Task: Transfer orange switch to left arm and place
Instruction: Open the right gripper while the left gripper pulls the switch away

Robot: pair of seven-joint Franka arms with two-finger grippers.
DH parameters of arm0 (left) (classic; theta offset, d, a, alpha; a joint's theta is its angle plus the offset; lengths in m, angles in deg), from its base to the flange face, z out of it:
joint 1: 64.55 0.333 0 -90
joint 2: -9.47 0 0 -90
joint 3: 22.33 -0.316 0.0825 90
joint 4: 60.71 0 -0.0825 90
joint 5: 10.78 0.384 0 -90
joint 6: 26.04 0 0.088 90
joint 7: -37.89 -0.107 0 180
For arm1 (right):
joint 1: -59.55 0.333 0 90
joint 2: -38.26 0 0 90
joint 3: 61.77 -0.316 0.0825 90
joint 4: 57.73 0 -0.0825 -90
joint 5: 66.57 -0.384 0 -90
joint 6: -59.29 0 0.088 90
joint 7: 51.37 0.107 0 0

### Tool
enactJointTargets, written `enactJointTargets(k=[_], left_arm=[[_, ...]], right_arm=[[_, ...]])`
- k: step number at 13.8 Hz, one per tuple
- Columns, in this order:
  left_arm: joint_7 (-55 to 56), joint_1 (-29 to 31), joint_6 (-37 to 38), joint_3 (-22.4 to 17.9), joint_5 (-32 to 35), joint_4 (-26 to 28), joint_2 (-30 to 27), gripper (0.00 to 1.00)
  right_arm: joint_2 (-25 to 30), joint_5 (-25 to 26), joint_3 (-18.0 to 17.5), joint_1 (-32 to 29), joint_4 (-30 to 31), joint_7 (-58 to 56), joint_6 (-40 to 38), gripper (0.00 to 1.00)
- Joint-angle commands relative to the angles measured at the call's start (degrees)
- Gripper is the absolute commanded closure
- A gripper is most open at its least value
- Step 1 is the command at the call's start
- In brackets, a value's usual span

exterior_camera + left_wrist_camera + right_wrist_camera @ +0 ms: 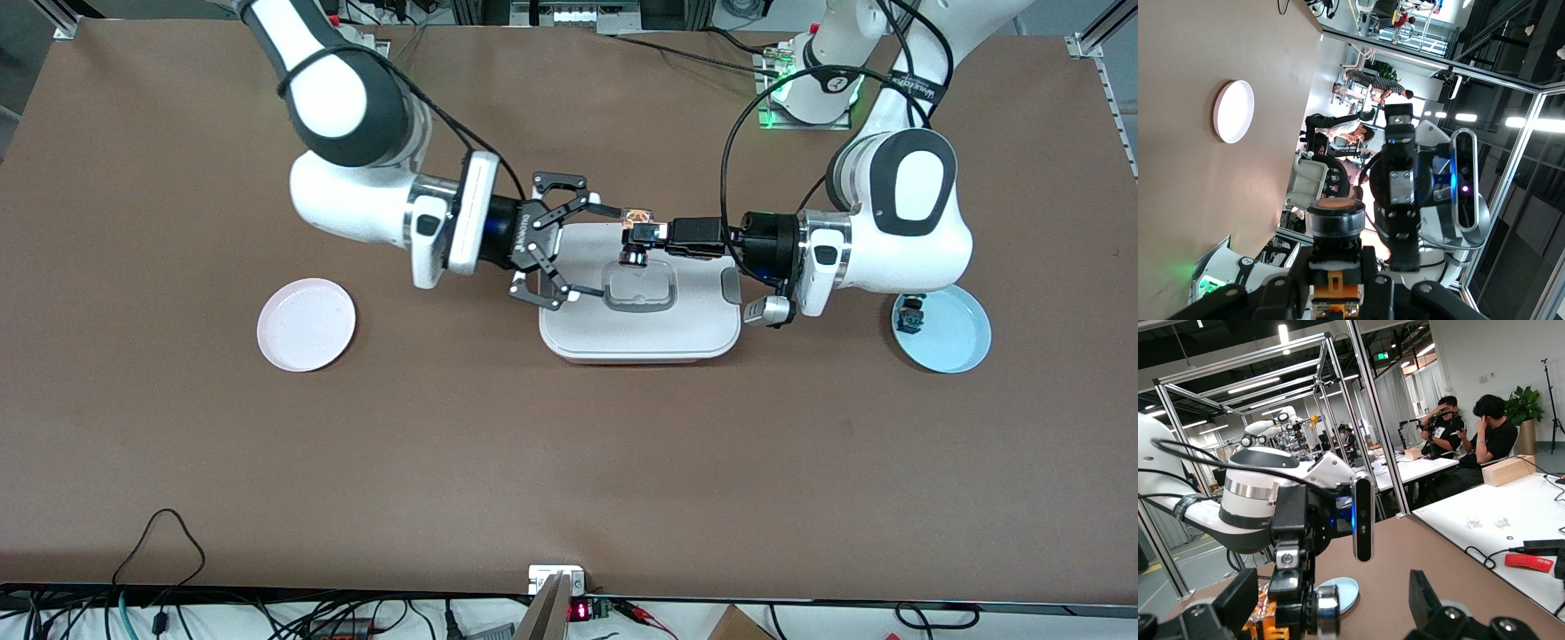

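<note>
Blue plate [956, 342] holds small switch [910, 316]; pink plate [306, 324] bare; box [640, 333] lidded.

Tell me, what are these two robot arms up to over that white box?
They are passing a small part between them in mid-air. The left gripper is shut on the orange switch, holding it above the box. The right gripper faces it with fingers spread wide on either side, no longer gripping. A pink plate and a blue plate sit toward either end of the table.
</note>
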Motion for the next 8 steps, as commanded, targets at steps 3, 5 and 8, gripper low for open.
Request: enactJointTargets(k=[3,5,8], left_arm=[[-1.1,3.4,1.9,-0.1,12.7,-1.1,-1.5,0.80],[-1.2,5.6,2.7,-0.1,22.8,-2.6,-1.5,0.80],[-7.6,7.8,3.9,-0.2,39.4,-4.2,-1.4,0.80]], right_arm=[[2.5,6.2,1.5,-5.7,-0.2,3.7,-9.8,0.00],[3.5,10.6,1.6,-9.7,0.0,5.4,-16.4,0.00],[5.1,19.1,1.7,-17.0,0.1,6.9,-28.5,0.00]])
